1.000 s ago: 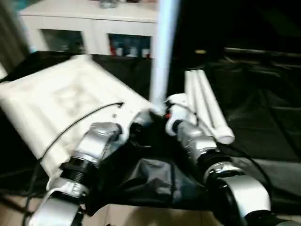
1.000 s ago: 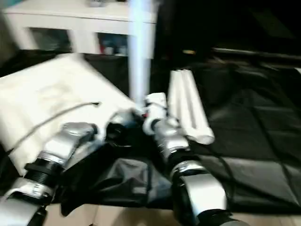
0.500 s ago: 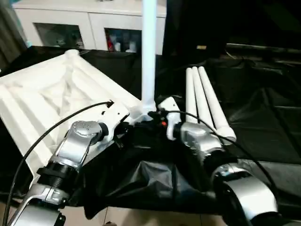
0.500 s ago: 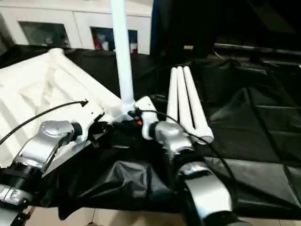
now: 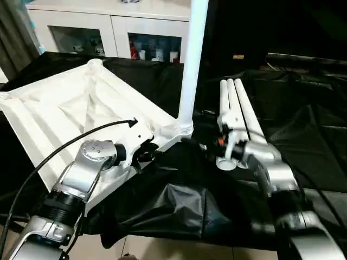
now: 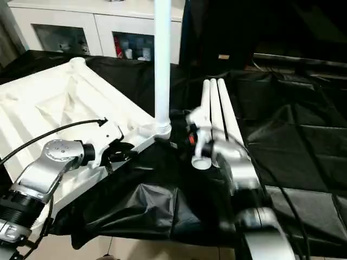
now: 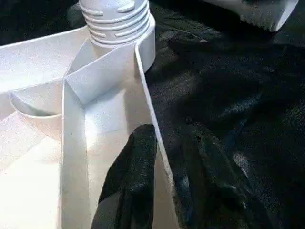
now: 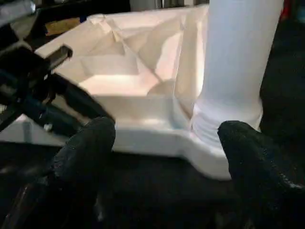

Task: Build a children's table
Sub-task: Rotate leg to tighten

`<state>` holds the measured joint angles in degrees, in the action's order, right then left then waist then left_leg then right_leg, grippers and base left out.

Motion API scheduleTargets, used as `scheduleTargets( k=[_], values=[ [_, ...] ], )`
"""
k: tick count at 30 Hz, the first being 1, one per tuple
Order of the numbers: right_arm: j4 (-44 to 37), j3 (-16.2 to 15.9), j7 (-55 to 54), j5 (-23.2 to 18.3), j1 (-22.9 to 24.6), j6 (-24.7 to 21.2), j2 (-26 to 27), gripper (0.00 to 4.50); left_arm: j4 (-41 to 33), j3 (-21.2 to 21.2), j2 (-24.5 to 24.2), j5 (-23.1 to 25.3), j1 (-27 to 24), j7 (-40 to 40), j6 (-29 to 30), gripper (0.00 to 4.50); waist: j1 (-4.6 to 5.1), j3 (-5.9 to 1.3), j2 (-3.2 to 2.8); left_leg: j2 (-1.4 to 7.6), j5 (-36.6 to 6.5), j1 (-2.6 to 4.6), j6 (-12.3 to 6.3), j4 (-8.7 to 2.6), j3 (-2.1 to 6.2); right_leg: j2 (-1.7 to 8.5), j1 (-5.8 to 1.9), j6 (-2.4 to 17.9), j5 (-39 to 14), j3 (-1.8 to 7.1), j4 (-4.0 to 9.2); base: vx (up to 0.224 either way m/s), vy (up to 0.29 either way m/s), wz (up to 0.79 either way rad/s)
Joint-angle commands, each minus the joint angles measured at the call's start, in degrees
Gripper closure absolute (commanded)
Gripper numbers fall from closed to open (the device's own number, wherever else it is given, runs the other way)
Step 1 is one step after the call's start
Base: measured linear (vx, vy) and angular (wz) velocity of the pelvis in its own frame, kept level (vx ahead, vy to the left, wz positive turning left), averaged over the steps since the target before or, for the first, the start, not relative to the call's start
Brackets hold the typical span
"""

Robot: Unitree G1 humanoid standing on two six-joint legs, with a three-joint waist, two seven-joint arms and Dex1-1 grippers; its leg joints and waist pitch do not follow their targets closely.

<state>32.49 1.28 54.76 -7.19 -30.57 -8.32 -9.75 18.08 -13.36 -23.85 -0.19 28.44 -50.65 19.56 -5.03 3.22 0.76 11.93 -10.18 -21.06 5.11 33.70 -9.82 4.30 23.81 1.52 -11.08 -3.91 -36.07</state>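
Your left gripper (image 7: pixel 157 191) sat at the near rim of the upturned table top (image 5: pixel 65 108), its two black fingers (image 7: pixel 136 162) slightly parted with the thin rim wall standing between them, one finger inside the top and one outside over the black cloth (image 5: pixel 179 200). Whether they pinched that wall or merely straddled it, you could not tell from the wrist view. Just beyond the fingers stood the corner socket (image 7: pixel 119 28), with the ribbed collar of one white leg (image 5: pixel 191 65) seated in it; that leg rose upright from the corner nearest both your grippers.

Your right gripper (image 8: pixel 167 143) stood released, its two black fingers (image 8: pixel 86 143) spread wide and closed on nothing. In its wrist view the standing leg and its socket lay ahead between the fingers, apart from both pads. In the head view that gripper hovered just beside the near ends of three loose white legs (image 5: pixel 238 114), which lay side by side on the cloth, touching one another, away from the table top on the right arm's side.

So you had four legs counted: one fitted upright, three lying loose. The table top itself lay underside up on the cloth, ribs and rim showing, with two more empty round corner sockets visible on its far side. Beyond it stood one white glass-door cabinet (image 5: pixel 108 27).
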Motion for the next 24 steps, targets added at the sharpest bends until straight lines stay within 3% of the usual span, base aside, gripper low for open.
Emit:
scheduleTargets(
  k=[1,5,7,9,16,17,24],
  values=[
    [-3.8,-0.2,-1.2,-1.4,0.2,-1.8,-0.4,0.53,1.4,0.2,1.3,0.3,1.1,1.3,1.0,3.37,0.11,-4.14,-0.34,0.89,-8.0,0.47,-2.22,-3.54,-0.06,3.09,-3.79,12.1,-4.0,2.64,3.96,0.000,0.000,0.00],
    [-8.3,-0.1,-2.8,-2.6,1.4,-4.8,-0.5,0.53,5.6,0.3,4.1,1.9,3.7,6.9,1.7,3.37,-0.04,-4.05,-0.40,0.90,-8.3,0.63,-2.14,-3.55,-0.09,2.97,-3.68,11.4,-4.5,2.69,4.17,0.000,0.000,0.00],
    [-9.5,0.3,-3.6,-2.6,1.7,-5.6,-0.6,0.53,8.8,0.5,5.8,2.9,5.6,10.5,2.2,3.37,-0.09,-4.13,-0.44,0.92,-8.3,0.38,-1.98,-3.57,0.11,3.29,-3.94,11.1,-5.0,2.66,4.17,0.000,0.000,0.00],
    [-9.7,0.4,-3.7,-2.5,1.7,-5.8,-0.6,0.53,9.2,0.6,6.1,2.9,5.9,11.0,2.3,3.37,-0.08,-4.14,-0.22,0.78,-8.4,0.35,-1.83,-3.50,0.07,3.23,-3.97,10.9,-5.5,2.64,4.30,0.000,0.000,0.00],
    [-11.7,0.4,-4.7,-3.1,2.4,-7.1,-1.3,0.53,10.8,0.2,6.0,3.6,6.6,11.5,2.8,3.37,0.06,-4.10,-0.51,0.78,-8.9,0.36,-1.73,-3.51,0.13,3.18,-3.92,11.0,-5.7,2.57,4.42,0.000,0.000,0.00],
    [-12.1,0.3,-4.9,-3.3,2.6,-7.4,-1.3,0.53,11.1,0.2,6.1,3.7,6.7,11.7,2.9,3.63,0.03,-4.10,-0.58,0.78,-9.3,0.38,-1.57,-3.50,0.14,3.20,-3.91,10.9,-6.3,2.57,4.46,0.000,0.000,0.00],
    [-13.1,-0.4,-5.8,-3.4,2.8,-8.4,-1.6,0.53,12.6,0.3,5.4,3.6,7.2,11.5,5.2,4.18,0.16,-3.99,-0.40,0.76,-9.8,0.33,-1.24,-3.62,0.19,3.23,-3.88,10.3,-8.4,2.55,4.69,0.000,0.000,0.00]
  ],
)
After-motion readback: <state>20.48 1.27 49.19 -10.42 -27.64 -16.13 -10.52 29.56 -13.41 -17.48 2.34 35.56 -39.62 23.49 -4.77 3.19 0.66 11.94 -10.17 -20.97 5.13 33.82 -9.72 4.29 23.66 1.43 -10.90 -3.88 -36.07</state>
